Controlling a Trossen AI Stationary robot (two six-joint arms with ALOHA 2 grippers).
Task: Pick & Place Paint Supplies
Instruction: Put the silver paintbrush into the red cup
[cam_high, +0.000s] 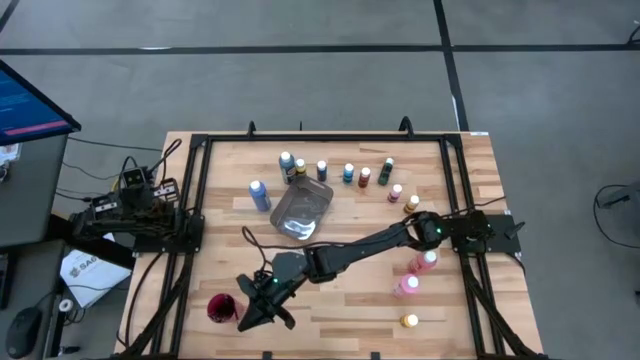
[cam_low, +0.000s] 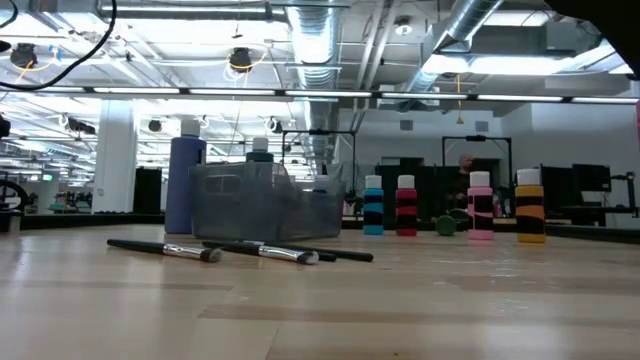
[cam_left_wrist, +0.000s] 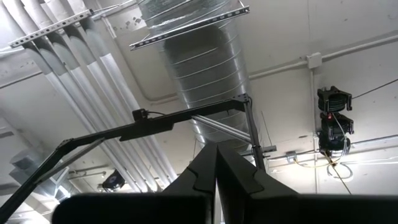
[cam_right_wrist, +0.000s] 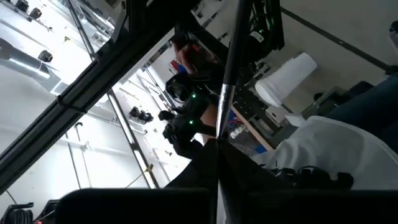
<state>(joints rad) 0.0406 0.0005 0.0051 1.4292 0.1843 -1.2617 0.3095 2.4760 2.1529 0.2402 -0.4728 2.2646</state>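
My right gripper (cam_high: 256, 316) reaches across to the near left of the table, beside the red cup (cam_high: 222, 308), and is shut on a thin dark paintbrush (cam_right_wrist: 227, 68). At least three more paintbrushes (cam_low: 165, 248) (cam_low: 290, 253) lie flat on the wood. Small paint bottles stand upright along the far side (cam_high: 348, 174), a blue one (cam_high: 259, 195) left of the grey tray (cam_high: 303, 210), and pink ones (cam_high: 428, 262) at the right. My left gripper (cam_left_wrist: 216, 180) is shut, pointing at the ceiling, on the arm folded at the table's left (cam_high: 130, 215). My right gripper pinches the paintbrush between its two fingers, just below the metal ferrule (cam_right_wrist: 222, 109). The brush runs along the fingers and sticks out past their tips, its dark handle (cam_right_wrist: 235, 37) pointing away. It hangs in the air with only the room behind it.
A yellow bottle (cam_high: 409, 321) lies near the front right. Black frame rails (cam_high: 195, 200) run along the table's left and right sides. Bare wood lies between the tray and the near edge, under the right arm (cam_high: 360, 245).
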